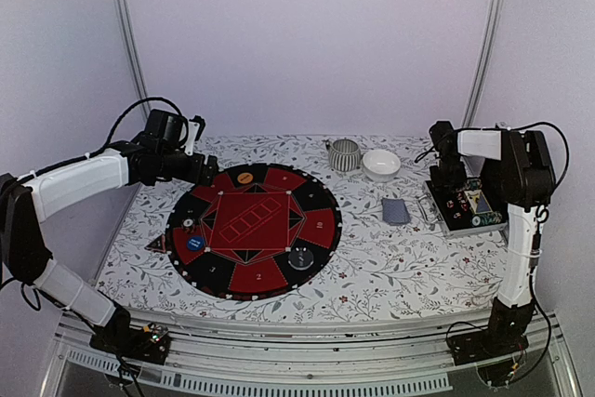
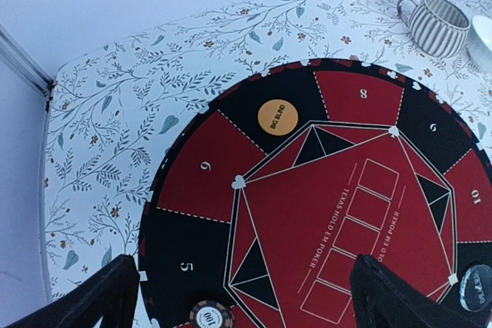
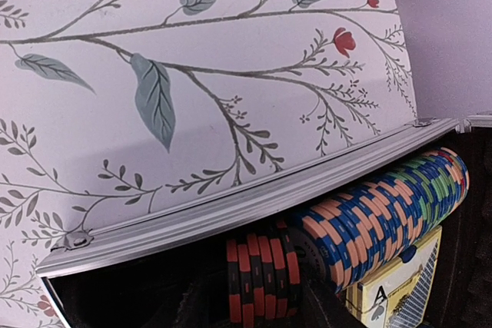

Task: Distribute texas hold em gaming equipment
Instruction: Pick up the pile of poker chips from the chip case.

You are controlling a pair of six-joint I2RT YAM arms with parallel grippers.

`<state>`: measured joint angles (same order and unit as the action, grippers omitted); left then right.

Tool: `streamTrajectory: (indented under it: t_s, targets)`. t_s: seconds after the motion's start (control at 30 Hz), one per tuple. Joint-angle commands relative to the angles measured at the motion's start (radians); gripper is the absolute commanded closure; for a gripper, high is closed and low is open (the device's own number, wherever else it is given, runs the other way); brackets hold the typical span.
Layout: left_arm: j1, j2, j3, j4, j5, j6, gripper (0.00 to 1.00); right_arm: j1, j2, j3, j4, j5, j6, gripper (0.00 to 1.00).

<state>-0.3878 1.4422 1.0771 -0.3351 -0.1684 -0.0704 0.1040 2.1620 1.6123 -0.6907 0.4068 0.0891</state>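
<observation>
Poker chips (image 3: 384,205) sat just under the right gripper (image 1: 448,194) — we couldn't tell its grip — left gripper (image 2: 246,289) gaped, well apart.

Left fingers (image 2: 100,297) spread wide; right arm (image 1: 521,178) folded.

A bench (image 1: 409,276) under a white cloth (image 2: 115,113) printed with grey-green leaves and small red flowers stands within plain, pale lilac walls (image 1: 307,34). A slim metal left post (image 1: 127,34) and right post (image 1: 487,34) rise from its far corners. An aluminium rail (image 1: 307,360) runs along the near edge. The light is soft and even.
</observation>
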Motion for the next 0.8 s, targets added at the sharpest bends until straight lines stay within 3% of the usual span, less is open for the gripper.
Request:
streamTrajectory:
  t_s: [0.0, 0.13, 0.3, 0.57, 0.77]
  targets:
    - [0.013, 0.009, 0.006, -0.008, 0.007, 0.013, 0.02, -0.025, 0.029, -0.014, 0.042, -0.015, -0.01, 0.62]
    - [0.013, 0.009, 0.006, -0.01, 0.005, 0.014, 0.02, -0.028, 0.051, -0.004, 0.053, -0.024, -0.025, 0.71]
    - [0.013, 0.007, 0.005, -0.01, 0.009, 0.016, 0.02, -0.035, 0.045, -0.003, 0.055, -0.041, -0.026, 0.95]
    - [0.013, -0.029, -0.014, 0.024, 0.05, 0.03, 0.02, -0.033, -0.09, 0.032, -0.017, -0.098, -0.012, 0.98]
    - [0.01, -0.199, -0.142, 0.218, 0.2, 0.06, 0.04, 0.015, -0.216, 0.124, -0.112, -0.193, -0.008, 0.98]
